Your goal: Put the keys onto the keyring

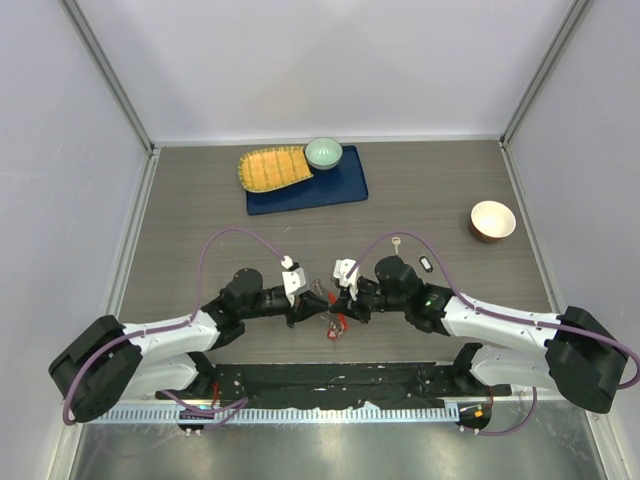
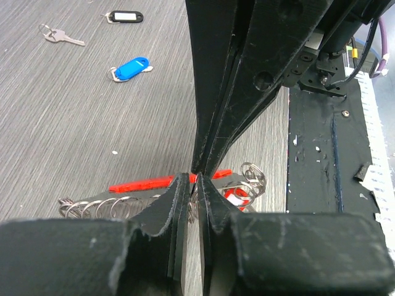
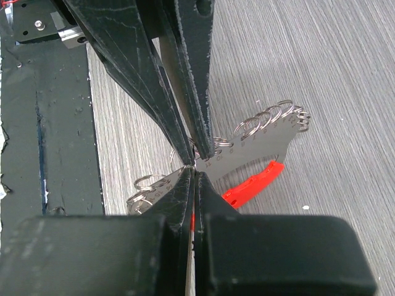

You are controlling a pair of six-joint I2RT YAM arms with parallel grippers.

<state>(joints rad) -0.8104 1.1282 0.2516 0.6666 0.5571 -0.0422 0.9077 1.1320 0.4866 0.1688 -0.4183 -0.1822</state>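
Left claw and right claw clenched on keyring — flat grey metal, wire loops, curved red tag — grainy bench

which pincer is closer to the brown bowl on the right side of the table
Right. The right pincer is left of the brown bowl and nearer the arm bases. The left pincer meets it tip to tip at the keyring, slightly farther left.

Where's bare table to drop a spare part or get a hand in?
Free: left side, between blue tray and wall; also between tray and brown bowl. Crowded: near centre, left tool and right tool both shut on the keyring.
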